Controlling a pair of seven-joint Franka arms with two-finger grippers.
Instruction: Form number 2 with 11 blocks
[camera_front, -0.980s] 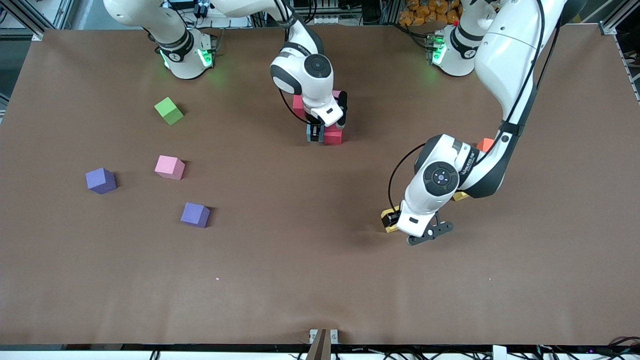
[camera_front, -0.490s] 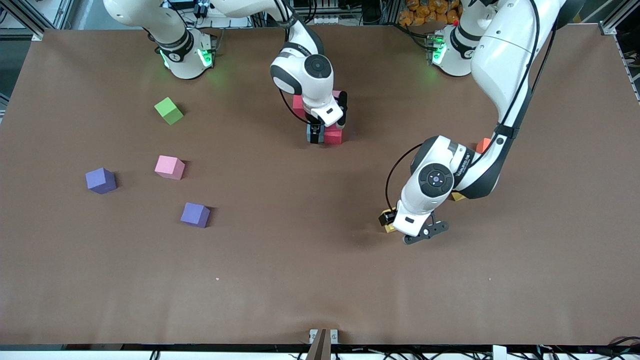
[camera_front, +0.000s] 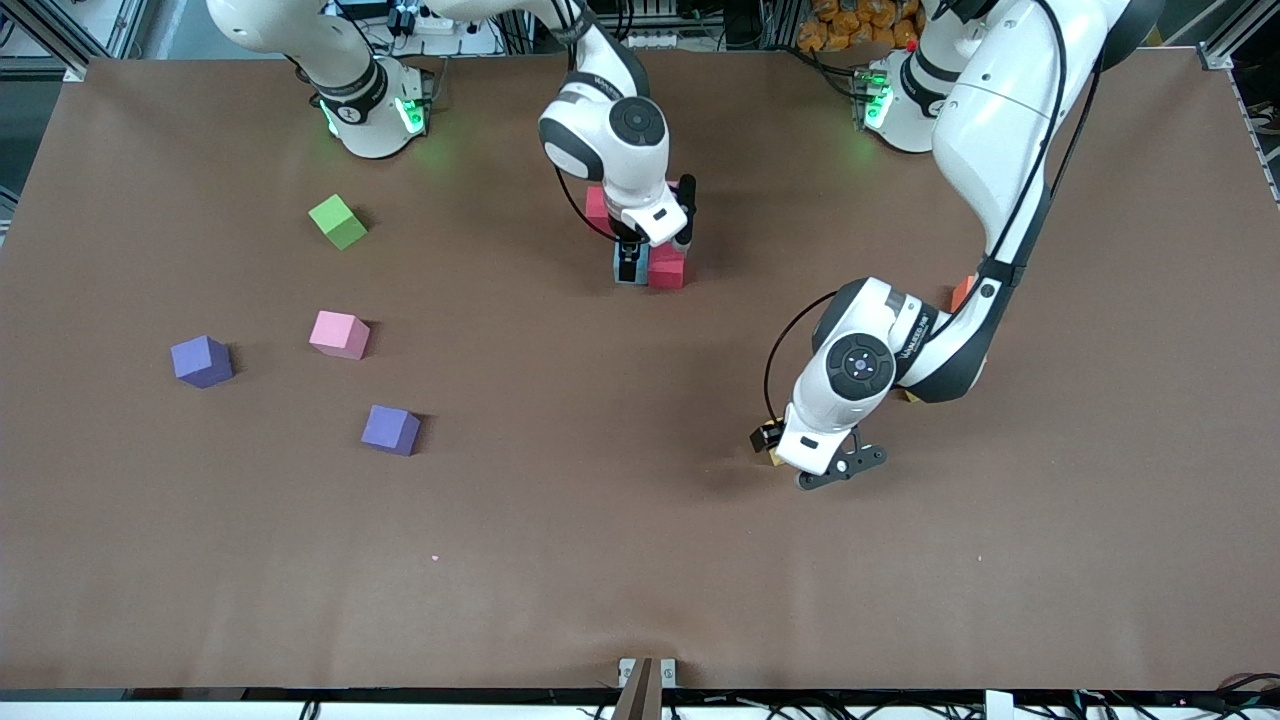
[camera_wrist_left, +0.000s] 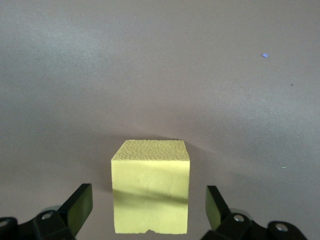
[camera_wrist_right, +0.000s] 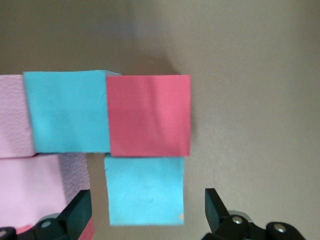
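We see the left gripper (camera_wrist_left: 145, 215) open, a matte yellow cube (camera_wrist_left: 150, 192) between its jaws; the right gripper (camera_wrist_right: 147, 215) released around a matte teal-blue cube (camera_wrist_right: 145, 190).

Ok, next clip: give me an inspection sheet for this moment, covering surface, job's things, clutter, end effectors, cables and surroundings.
Surface: brown table, two tiny pale specks.
Job's things: started digit of pink, teal and red cubes near the bases; loose pink cube and two purple cubes toward the right arm's end; yellow cube; orange cube partly hidden by the left arm.
Clutter: light green cube, apart from the rest.
End effectors: left end effector open, straddling the yellow cube; right end effector open over the just-placed teal cube.
Cables: black cable looped at each wrist; more along the table edges.
Surroundings: aluminium frame, orange items beside the bases.
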